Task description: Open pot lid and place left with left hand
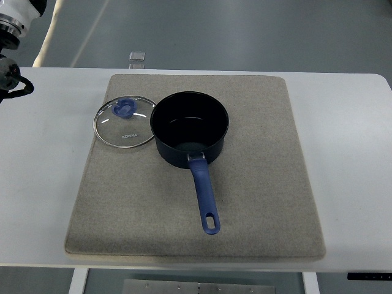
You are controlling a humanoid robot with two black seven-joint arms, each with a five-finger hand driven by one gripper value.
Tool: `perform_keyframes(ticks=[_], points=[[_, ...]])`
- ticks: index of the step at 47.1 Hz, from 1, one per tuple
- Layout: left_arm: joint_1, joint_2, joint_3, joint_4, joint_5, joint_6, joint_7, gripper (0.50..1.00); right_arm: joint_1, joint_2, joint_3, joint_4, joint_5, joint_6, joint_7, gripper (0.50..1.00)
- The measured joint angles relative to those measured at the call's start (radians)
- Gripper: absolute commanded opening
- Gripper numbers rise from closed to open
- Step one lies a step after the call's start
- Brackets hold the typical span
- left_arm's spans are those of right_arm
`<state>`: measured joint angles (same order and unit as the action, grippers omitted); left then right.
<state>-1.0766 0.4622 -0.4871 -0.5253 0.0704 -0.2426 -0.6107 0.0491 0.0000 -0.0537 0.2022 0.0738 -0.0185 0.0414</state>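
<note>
The left robot hand (13,78) was seen at the upper-left corner of the top view, only partly in frame, with its white body running up out of the picture above the dark arm. A dark, curved part of the arm was visible over the edge of the white desk (43,184), but whether the fingers were spread or curled could not be told, and nothing was seen held in the hand. The right arm was not shown. The glass lid (125,122), with its blue knob (124,109) facing up, was laid flat to the right of and slightly below the robot hand, well apart from it, on the grey mat (257,184), with its left rim reaching the mat's left edge. Further to the right of the hand, just beside the lid and touching or nearly touching its rim, the dark blue pot (190,127) was stood upright and uncovered, its interior open to view. The pot's blue handle (204,196) was pointed toward the lower edge of the picture, away from the robot hand. A small clear object (137,57) was seen at the far edge of the desk, to the right of the hand.
</note>
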Motion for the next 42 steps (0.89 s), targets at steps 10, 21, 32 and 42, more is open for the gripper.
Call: perform_keyframes(ticks=[10,21,32,42], points=[[0.11,-0.12,-0.148,0.077,0.0,-0.08,0.0,0.99,0.0,0.0,0.0,0.0,0.0,0.0,0.0,0.915],[0.177,-0.203,-0.28,0.162,-0.003,-0.136,0.0,0.99,0.0,0.0,0.0,0.0,0.0,0.0,0.0,0.915],[0.202,-0.196,-0.37,0.191,-0.055,-0.207,0.0,0.99,0.0,0.0,0.0,0.0,0.0,0.0,0.0,0.915],[0.208,-0.203,-0.371,0.259,-0.08,-0.253,0.0,0.99,0.0,0.0,0.0,0.0,0.0,0.0,0.0,0.915]])
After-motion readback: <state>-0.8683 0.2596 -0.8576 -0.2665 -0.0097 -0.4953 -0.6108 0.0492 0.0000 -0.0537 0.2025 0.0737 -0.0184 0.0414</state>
